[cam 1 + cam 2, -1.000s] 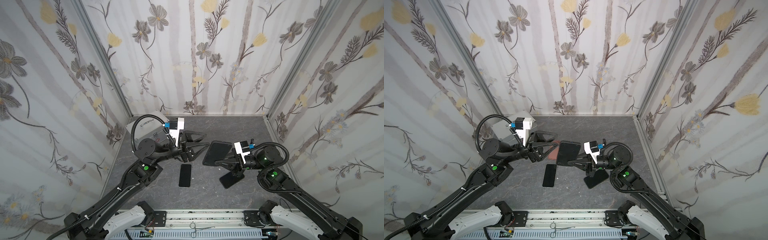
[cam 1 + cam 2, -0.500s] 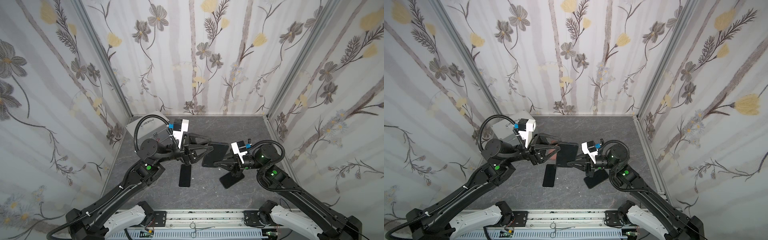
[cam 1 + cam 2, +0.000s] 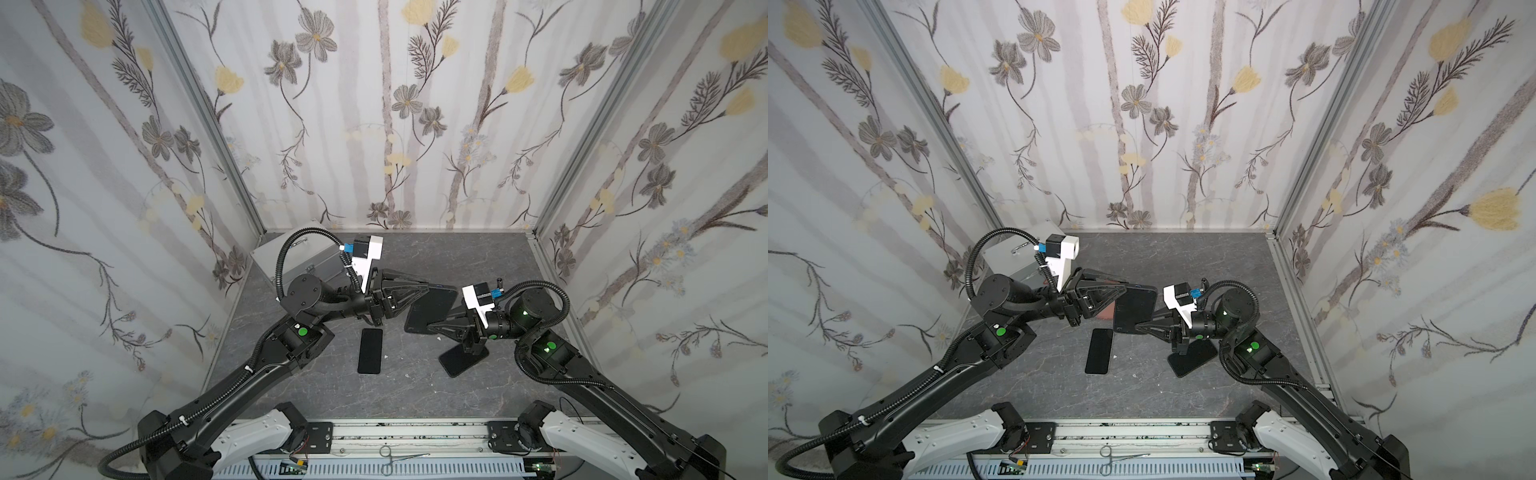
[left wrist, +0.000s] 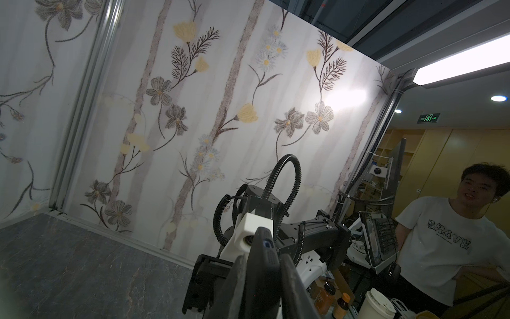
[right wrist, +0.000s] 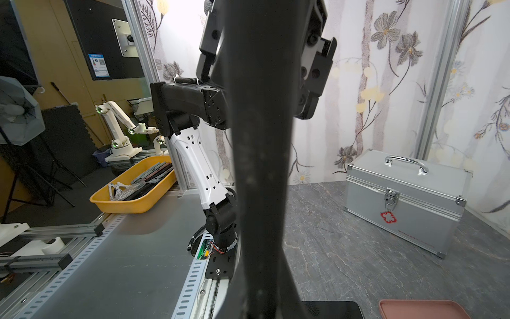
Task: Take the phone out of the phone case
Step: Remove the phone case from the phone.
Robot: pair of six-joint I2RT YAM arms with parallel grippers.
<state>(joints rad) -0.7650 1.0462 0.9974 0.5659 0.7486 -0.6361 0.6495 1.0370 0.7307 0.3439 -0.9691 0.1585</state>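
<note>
The cased phone [image 3: 430, 309] is held off the worktop [image 3: 415, 390], tilted, between the two tools. Its lower edge is pinched by the clenched right tool [image 3: 432, 327]. Its upper corner is being gripped by the left tool [image 3: 426, 289], whose fingers [image 4: 237, 279] are seen closing on both faces in the left wrist view. One dark slab [image 3: 463, 359] lies below the right tool, another [image 3: 370, 351] below the left. If both layers are clamped together by each tool, nothing can be peeled apart; a thin edge hold could slip and the load be dropped
</note>
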